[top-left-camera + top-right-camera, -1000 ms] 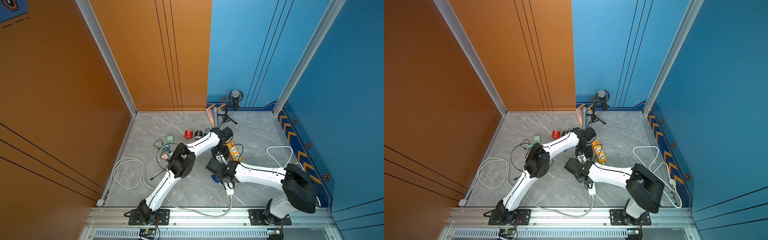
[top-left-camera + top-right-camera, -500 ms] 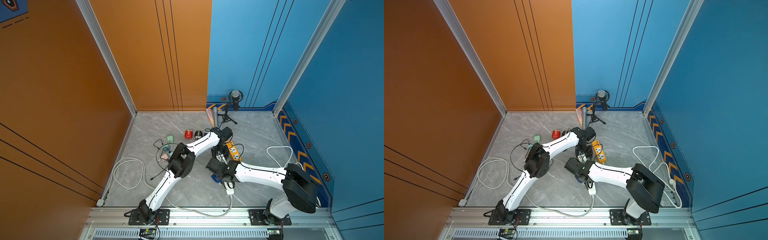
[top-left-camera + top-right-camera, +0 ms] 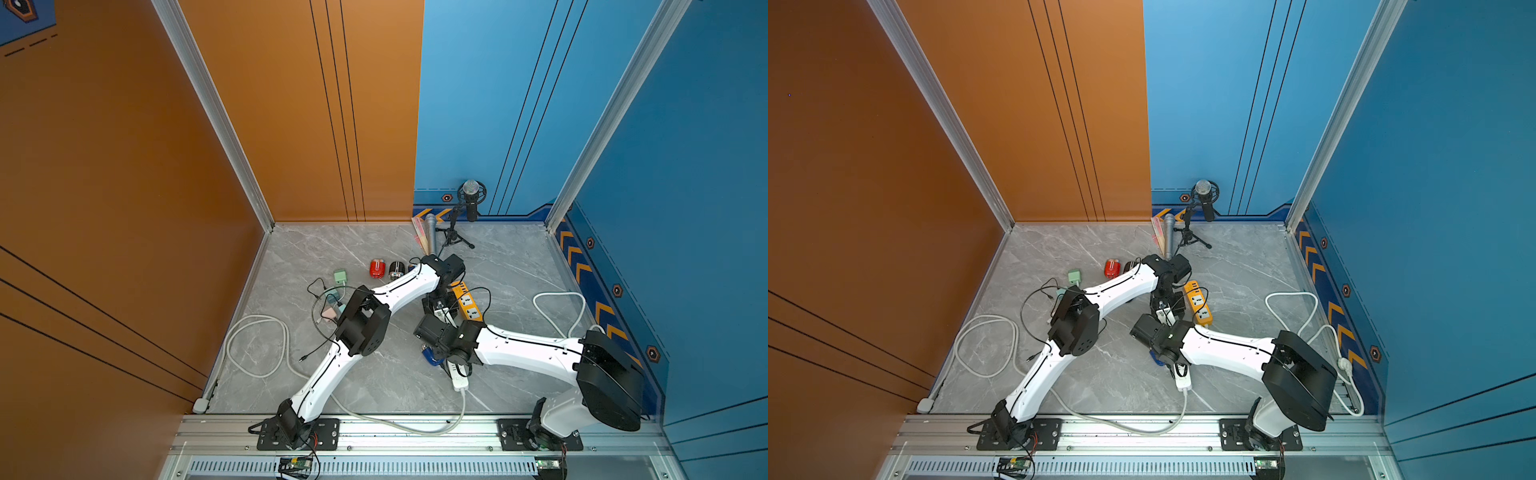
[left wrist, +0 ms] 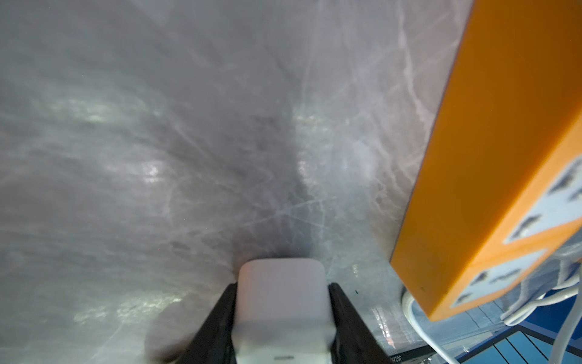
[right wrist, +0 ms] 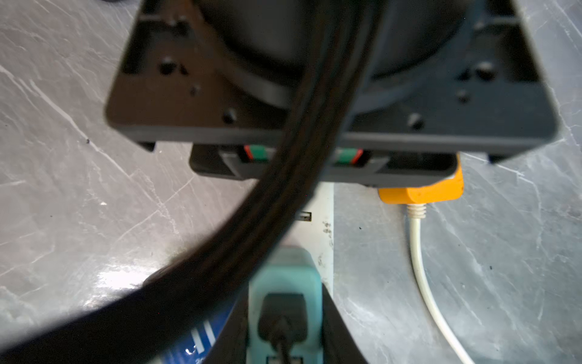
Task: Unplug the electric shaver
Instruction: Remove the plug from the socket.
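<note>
Where the left gripper is: at the far end of the white power strip, with its two fingers pressed on both sides of that end, so it grips it.
Right gripper: over the middle of the white power strip, closed on the teal plug.
Teal plug: it stands in the white power strip, and a thin black cord goes into its face.
Shaver: I cannot tell surely which thing it is. A blue body with white print lies on the grey surface, just beside the white power strip and half hidden under the right gripper.
Orange power strip: just beside the far end of the white power strip.
</note>
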Robot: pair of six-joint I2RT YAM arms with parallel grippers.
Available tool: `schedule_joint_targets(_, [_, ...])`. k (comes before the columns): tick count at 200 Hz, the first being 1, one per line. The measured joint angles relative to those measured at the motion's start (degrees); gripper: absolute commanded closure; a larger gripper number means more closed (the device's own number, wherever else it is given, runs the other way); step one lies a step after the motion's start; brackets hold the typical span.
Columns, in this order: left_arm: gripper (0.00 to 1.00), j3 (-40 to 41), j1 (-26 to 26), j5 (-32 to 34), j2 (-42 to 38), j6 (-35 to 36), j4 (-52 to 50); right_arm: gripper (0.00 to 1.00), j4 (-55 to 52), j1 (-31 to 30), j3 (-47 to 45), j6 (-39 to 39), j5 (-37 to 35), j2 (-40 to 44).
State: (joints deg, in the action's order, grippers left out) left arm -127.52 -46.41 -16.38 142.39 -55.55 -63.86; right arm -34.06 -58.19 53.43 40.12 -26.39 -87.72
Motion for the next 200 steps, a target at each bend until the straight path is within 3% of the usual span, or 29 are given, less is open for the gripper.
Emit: schedule_joint_targets(200, [0.63,-0.11,0.42,-1.22,0.02,-0.02,-1.79,0.88,-0.96,3.74,1.40,0.76,7.78,1.49])
